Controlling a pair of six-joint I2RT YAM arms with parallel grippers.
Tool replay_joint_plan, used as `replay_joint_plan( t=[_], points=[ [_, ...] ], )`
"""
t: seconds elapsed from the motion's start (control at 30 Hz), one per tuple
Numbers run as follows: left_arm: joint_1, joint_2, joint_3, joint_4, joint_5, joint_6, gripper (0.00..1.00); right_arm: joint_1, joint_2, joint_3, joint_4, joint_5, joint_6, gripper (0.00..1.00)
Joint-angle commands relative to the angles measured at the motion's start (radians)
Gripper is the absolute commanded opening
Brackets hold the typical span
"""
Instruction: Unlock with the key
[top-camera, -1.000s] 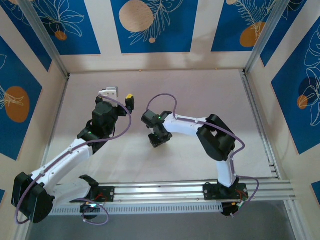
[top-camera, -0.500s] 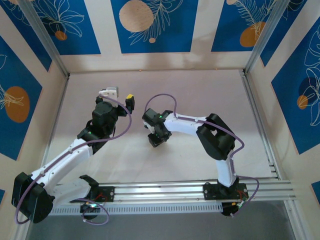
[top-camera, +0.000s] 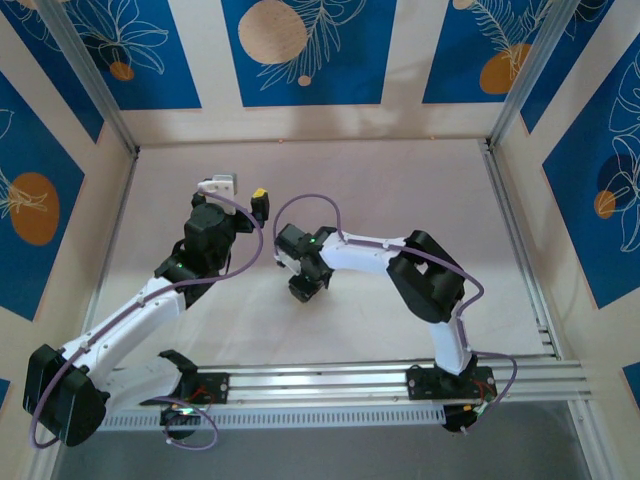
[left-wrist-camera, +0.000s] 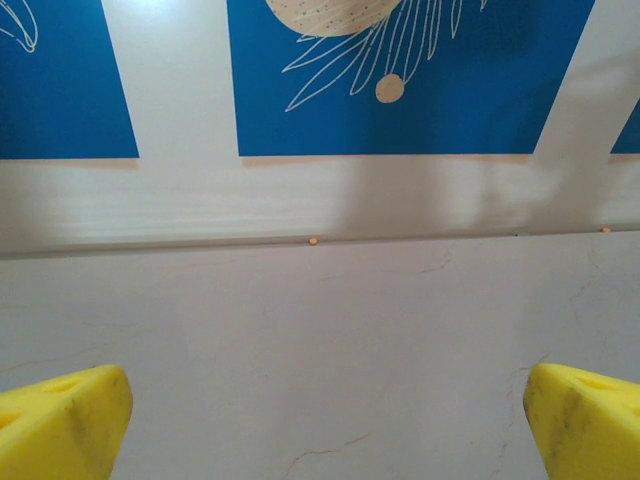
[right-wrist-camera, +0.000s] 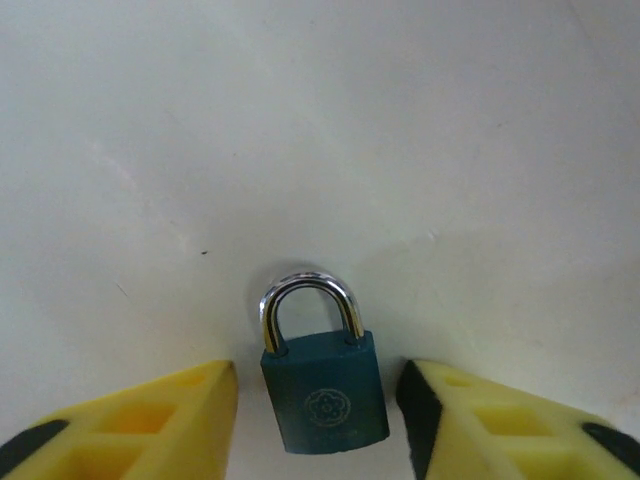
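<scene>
A small padlock (right-wrist-camera: 325, 405) with a dark teal body and a silver shackle lies flat on the white table, shackle pointing away from the camera. My right gripper (right-wrist-camera: 318, 385) straddles it, open. One yellow finger (right-wrist-camera: 150, 425) stands to its left and the other to its right, with a strip of bare table between each and the lock body. From above, that right gripper (top-camera: 303, 288) points down at mid-table and covers the lock. My left gripper (top-camera: 238, 190) stands wide open towards the back left with nothing in it; its yellow fingertips (left-wrist-camera: 60, 420) frame bare table. The key is out of view.
The back wall (left-wrist-camera: 400, 80) with blue panels rises just beyond the left gripper. Metal frame posts (top-camera: 95, 95) stand at the table's corners, and an aluminium rail (top-camera: 330, 382) runs along the near edge by the arm bases.
The right wrist has shifted a little to the left over the table. The left arm has not moved.
</scene>
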Motion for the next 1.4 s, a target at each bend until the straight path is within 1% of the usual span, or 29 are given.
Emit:
replay_joint_plan(
  t=[0.0, 0.13, 0.27, 0.53, 0.63, 0.73, 0.83, 0.93, 1.0, 1.07, 1.13, 1.23, 1.3, 1.37],
  points=[
    [0.012, 0.002, -0.006, 0.026, 0.016, 0.012, 1.00, -0.021, -0.035, -0.036, -0.010, 0.022, -0.008, 0.56],
    [0.011, 0.001, -0.006, 0.025, 0.017, 0.010, 1.00, -0.034, -0.065, -0.063, -0.015, 0.022, 0.011, 0.59],
    [0.012, 0.002, -0.007, 0.026, 0.017, 0.010, 1.00, -0.051, -0.079, -0.086, -0.021, 0.039, 0.024, 0.59],
    [0.011, 0.002, -0.006, 0.024, 0.021, 0.008, 1.00, -0.056, -0.098, -0.080, -0.022, -0.020, 0.039, 0.59],
    [0.011, 0.001, -0.005, 0.023, 0.018, 0.008, 1.00, -0.072, -0.143, -0.097, -0.026, -0.053, 0.061, 0.58],
    [0.013, 0.004, -0.006, 0.022, 0.016, 0.004, 1.00, -0.134, -0.244, -0.135, -0.030, -0.077, 0.135, 0.57],
    [0.012, 0.012, -0.002, 0.014, 0.028, -0.009, 1.00, -0.232, -0.371, -0.189, -0.019, -0.062, 0.251, 0.55],
    [0.011, 0.024, 0.005, 0.004, 0.059, -0.033, 1.00, -0.360, -0.460, -0.253, -0.006, 0.015, 0.368, 0.50],
    [0.011, 0.034, 0.007, 0.001, 0.097, -0.050, 1.00, -0.474, -0.490, -0.300, 0.008, 0.022, 0.423, 0.43],
    [0.011, 0.054, 0.014, -0.010, 0.136, -0.078, 1.00, -0.558, -0.501, -0.344, 0.046, 0.012, 0.449, 0.37],
    [0.010, 0.087, 0.030, -0.033, 0.200, -0.120, 1.00, -0.611, -0.489, -0.370, 0.077, 0.023, 0.454, 0.33],
    [0.009, 0.161, 0.059, -0.051, 0.360, -0.199, 0.97, -0.684, -0.437, -0.351, 0.084, 0.021, 0.447, 0.26],
    [0.006, 0.209, 0.070, -0.031, 0.477, -0.260, 0.95, -0.718, -0.425, -0.346, 0.087, 0.003, 0.439, 0.26],
    [0.000, 0.257, 0.072, 0.003, 0.573, -0.318, 0.93, -0.734, -0.427, -0.362, 0.087, 0.009, 0.437, 0.26]
  ],
)
